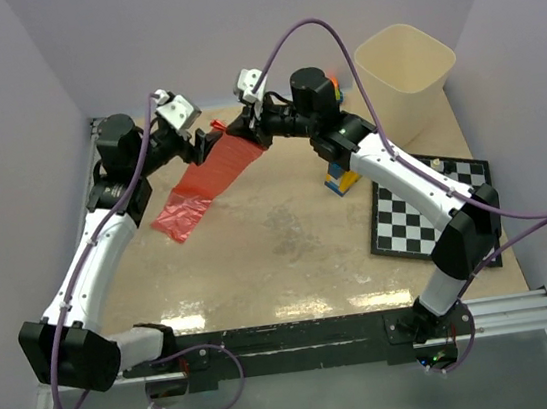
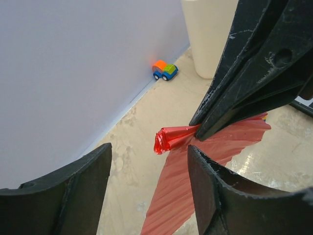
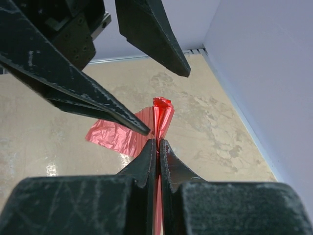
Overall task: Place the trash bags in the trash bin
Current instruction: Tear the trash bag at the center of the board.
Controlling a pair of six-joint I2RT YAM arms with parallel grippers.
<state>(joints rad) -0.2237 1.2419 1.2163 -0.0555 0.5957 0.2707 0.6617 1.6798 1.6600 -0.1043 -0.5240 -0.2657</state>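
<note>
A red trash bag hangs stretched from its raised far end down to the table, where its lower part lies crumpled. My right gripper is shut on the bag's bunched top end, pinching it between the fingertips. My left gripper is open just left of that end. In the left wrist view its fingers straddle the bag below the right gripper's tips, without touching it. The cream trash bin stands upright at the far right, its mouth open; it also shows in the left wrist view.
A black-and-white checkerboard lies at the right. Yellow-and-blue toy blocks stand under the right forearm. A small toy car sits by the back wall near the bin. Walls close in the left, back and right sides.
</note>
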